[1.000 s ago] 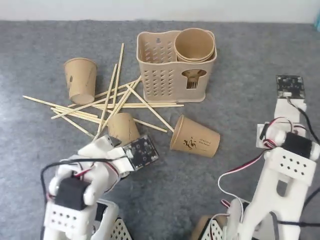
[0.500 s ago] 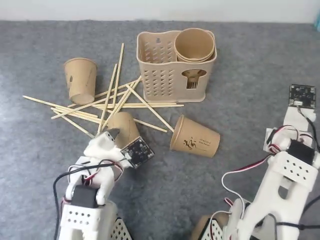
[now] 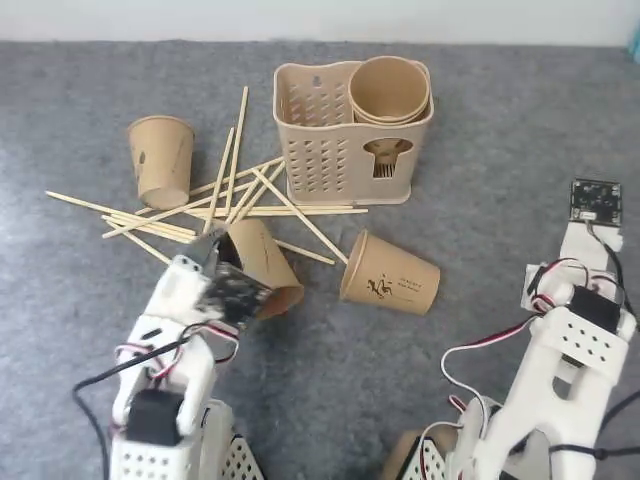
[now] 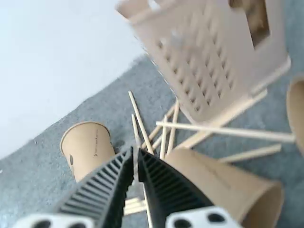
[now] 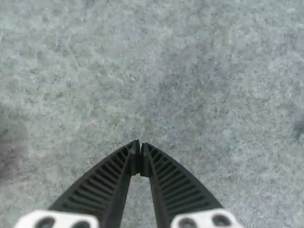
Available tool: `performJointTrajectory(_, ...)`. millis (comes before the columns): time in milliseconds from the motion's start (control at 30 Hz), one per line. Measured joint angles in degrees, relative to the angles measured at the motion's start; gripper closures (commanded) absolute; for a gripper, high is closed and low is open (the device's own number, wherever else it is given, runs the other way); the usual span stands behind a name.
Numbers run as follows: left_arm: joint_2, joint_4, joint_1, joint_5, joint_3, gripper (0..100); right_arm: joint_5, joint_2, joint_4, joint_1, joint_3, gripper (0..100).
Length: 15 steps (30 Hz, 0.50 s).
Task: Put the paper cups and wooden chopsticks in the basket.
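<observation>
The left gripper's [image 4: 136,154] fingers were closed, their tips over the scattered wooden chopsticks [image 3: 230,200] at 7 o'clock from the basket [image 3: 345,150]. In the high view its arm hid part of the lying paper cup [image 3: 262,262] beside it. A lying cup [image 3: 161,158] was at the basket's 9 o'clock and a printed cup [image 3: 390,273] lay at its 6 o'clock. Nested cups [image 3: 390,88] sat in the basket's 3 o'clock compartment, their number unclear. The right gripper's [image 5: 139,145] fingers were closed over grey worktop [image 5: 213,57].
</observation>
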Motion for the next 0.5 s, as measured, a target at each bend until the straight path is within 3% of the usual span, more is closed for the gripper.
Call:
performJointTrajectory(100, 0.62, 2.81, 0.70, 6.24, -6.24, 99, 0.00, 0.00, -1.32, 0.00, 1.76, 99.1)
performJointTrajectory(233, 4.31, 6.59, 3.34, 7.12, -9.58, 92, 0.00, 0.00, -1.67, 0.00, 2.81, 99.1)
performJointTrajectory(367, 7.03, 15.30, 7.12, -3.69, -11.34, 76, 0.00, 0.00, -1.67, 0.00, 4.04, 99.1)
performJointTrajectory(500, 7.21, 21.71, 7.47, -14.07, -11.43, 78, 0.00, 0.00, -2.02, 0.00, 5.10, 99.1)
